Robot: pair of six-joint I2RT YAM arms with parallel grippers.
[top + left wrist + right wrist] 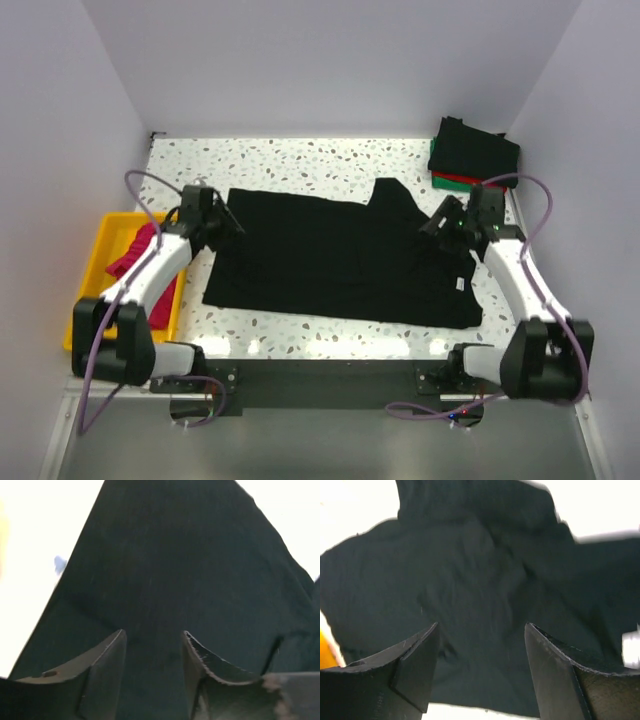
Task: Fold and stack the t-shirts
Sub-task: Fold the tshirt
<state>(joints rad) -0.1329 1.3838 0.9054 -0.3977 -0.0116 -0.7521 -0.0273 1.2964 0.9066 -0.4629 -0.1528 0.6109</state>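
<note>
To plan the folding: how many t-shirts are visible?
5. A black shirt lies spread mid-table; a folded black shirt tops a red shirt and a green shirt at the far right corner; a magenta shirt is in the yellow tray. Others may be hidden.

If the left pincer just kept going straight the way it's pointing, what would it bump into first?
The large black cloth t-shirt spread on the speckled white table. The left pincer points down onto it, jaws apart and empty, with nothing in between, though how close it is remains unclear.
</note>
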